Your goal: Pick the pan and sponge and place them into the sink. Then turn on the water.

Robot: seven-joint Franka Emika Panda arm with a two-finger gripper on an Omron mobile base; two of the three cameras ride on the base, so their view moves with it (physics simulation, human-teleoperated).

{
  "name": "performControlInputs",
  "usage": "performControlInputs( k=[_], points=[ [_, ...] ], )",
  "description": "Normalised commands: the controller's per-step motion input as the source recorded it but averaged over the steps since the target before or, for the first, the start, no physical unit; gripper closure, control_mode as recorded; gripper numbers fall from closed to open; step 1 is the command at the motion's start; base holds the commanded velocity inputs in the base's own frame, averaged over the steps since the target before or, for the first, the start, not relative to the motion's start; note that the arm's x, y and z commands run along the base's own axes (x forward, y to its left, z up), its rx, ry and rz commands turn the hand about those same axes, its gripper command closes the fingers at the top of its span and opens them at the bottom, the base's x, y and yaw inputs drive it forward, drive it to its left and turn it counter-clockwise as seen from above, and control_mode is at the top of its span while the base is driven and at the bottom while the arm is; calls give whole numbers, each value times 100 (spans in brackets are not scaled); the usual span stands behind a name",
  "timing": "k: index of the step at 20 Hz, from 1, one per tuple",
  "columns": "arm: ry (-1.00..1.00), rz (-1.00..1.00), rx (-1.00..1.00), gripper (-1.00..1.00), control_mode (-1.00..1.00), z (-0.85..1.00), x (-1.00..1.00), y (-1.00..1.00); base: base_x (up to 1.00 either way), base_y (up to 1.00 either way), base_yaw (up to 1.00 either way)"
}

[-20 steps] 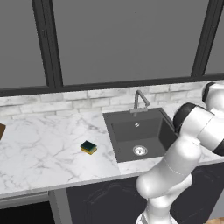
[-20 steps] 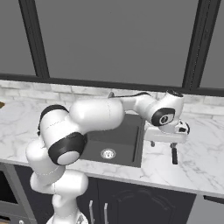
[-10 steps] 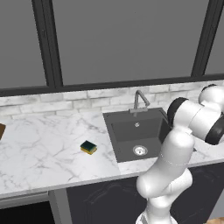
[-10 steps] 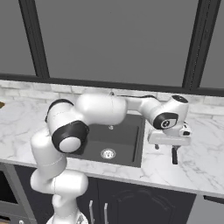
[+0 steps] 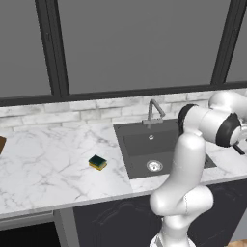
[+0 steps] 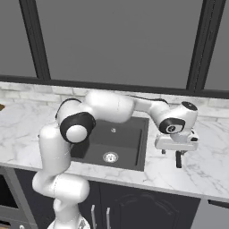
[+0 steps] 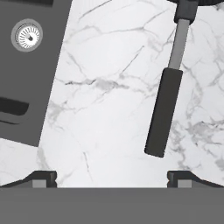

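The sink (image 5: 144,149) served as the landmark: a dark recessed basin in the marble counter (image 5: 48,164), with its round silver drain (image 5: 154,166) toward the front and the gooseneck faucet (image 5: 153,110) at its back edge. The sponge (image 5: 97,162) lay on the counter well to the left of the sink. The gripper (image 6: 172,154) hung over the counter just to the right of the sink, pointing down, its fingertips (image 7: 43,178) spread wide apart with nothing between them. Beneath it, in the hand view, the pan's handle (image 7: 164,109) lay flat on the marble beside the sink's edge, the pan's body cut off by the frame.
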Motion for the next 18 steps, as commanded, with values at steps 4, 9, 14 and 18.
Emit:
performControlInputs(
  k=[4,9,14,18],
  points=[
    [-3,0,4,-100,-100,-14,13,-12,0,0,0],
    [-5,0,0,-100,-100,-12,10,-8,0,0,0],
    [-6,0,-1,-100,-100,-19,8,-2,0,0,0],
    [-8,0,-6,-100,-100,-23,1,3,0,0,0]
  ],
)
